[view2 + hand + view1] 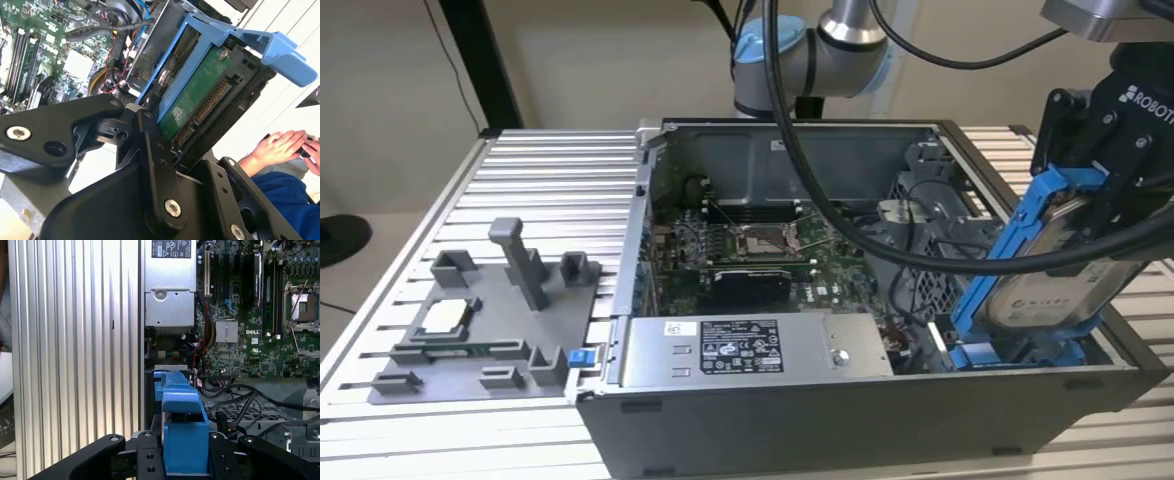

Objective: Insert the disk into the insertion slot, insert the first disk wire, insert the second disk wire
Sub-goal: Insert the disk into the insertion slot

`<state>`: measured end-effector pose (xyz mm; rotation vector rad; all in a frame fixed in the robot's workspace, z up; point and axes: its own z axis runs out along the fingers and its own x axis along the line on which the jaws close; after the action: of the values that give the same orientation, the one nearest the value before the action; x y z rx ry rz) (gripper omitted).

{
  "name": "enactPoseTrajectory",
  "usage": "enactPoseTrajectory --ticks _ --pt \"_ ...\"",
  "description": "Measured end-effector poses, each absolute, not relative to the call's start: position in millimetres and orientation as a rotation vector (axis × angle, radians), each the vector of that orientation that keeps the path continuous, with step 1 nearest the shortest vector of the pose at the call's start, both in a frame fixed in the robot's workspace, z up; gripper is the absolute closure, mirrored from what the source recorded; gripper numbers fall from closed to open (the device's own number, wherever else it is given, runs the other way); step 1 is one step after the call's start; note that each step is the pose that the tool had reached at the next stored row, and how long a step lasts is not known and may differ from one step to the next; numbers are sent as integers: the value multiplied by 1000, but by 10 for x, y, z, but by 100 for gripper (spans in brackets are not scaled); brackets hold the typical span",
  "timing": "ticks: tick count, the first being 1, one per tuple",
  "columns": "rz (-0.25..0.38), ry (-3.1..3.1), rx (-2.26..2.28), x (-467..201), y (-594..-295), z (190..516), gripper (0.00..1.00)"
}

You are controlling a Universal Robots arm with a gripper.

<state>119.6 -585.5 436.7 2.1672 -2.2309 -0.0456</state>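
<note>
- While the arm (841, 30) reached in from behind the open case (854, 420) in the exterior view, its black gripper (1083, 195) hung over the case's corner on the exterior view's right. The wrist pointed nearly straight down and the fingers were clamped on the upper end of the disk (1051, 290).
- The disk was a flat silver-grey slab with a pale label, held in a glossy blue plastic frame (1007, 240). It stood about upright with its lower end down at the slot (931, 290), a bay of perforated grey metal with blue rails. Whether it sat in the rails could not be told.
- Beside the slot lay a boxy, labelled silver power supply (747, 345), with a green motherboard (747, 250) deeper inside. The case sat on a ribbed aluminium table (534, 170), next to a matt grey fixture (494, 320) of blocks and posts.
- In the second wrist view the gripper (190, 120) pressed its jointed black fingers (152, 150) against both sides of the disk (205, 85). The disk's underside showed a green circuit board and a row of connector pins, and the frame (280, 50) ended in a broad blue tab. Past it were a person's hand (280, 145) and a blue sleeve (285, 195).
- In the first wrist view the gripper (182, 460) held the frame (180, 425) edge-on between two black fingers (145, 460). Beyond lay the perforated slot (265, 415), dark cables (250, 390), the power supply (167, 290) and the motherboard (250, 340).
</note>
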Motion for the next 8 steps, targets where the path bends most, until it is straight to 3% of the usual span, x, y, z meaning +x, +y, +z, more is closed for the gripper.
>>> enactPoseTrajectory --ticks 8 --pt "-51 -2233 2170 1196 -5856 4364 100"
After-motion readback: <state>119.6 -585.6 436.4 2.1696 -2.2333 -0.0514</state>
